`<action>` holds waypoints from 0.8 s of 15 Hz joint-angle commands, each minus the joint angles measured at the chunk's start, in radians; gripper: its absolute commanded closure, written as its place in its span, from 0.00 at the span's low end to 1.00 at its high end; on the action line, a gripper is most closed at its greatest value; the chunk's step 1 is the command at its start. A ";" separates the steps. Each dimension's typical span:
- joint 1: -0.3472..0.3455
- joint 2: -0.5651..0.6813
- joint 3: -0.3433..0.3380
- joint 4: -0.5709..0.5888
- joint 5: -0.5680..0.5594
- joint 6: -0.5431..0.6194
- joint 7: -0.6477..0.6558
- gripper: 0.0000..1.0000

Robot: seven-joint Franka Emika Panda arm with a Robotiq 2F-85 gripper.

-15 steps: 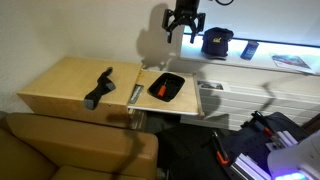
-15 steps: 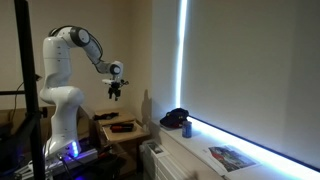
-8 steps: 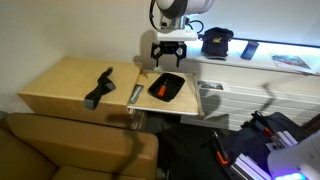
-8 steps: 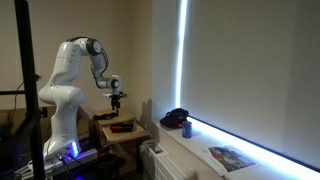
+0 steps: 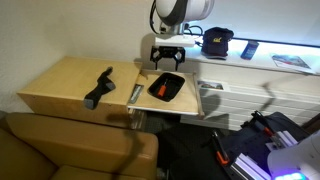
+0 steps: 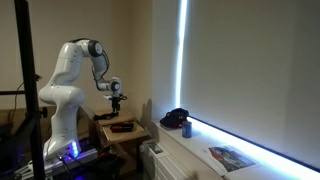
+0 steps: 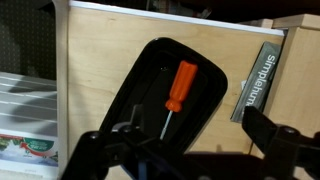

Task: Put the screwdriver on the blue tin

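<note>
The end effector (image 7: pixel 188 142) is hovering wide open and empty above the screwdriver (image 7: pixel 180 85), which is lying in the black tray (image 7: pixel 148 88) mid-frame. Closing on the thin shaft is risking a slip.

In the wrist view, a dark flat strip (image 7: pixel 258 75) lies on the bench (image 7: pixel 100 60) just beside the black tray (image 7: pixel 205 100) that holds the screwdriver (image 7: pixel 178 90). Pale lettering runs along the strip; it begins "simplehum", and the letters after that are hidden by the gripper. A printed packet (image 7: pixel 25 147) at the lower corner carries print too small to read. In both exterior views the magazine (image 5: pixel 291 61) on the sill shows print too, but none of it is legible.
</note>
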 commanded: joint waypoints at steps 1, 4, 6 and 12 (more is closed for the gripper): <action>0.034 0.120 -0.031 0.013 0.018 0.127 0.046 0.00; 0.073 0.201 -0.072 0.029 0.007 0.209 0.087 0.00; 0.100 0.247 -0.100 0.042 0.008 0.257 0.100 0.00; 0.182 0.364 -0.166 0.123 0.002 0.286 0.121 0.00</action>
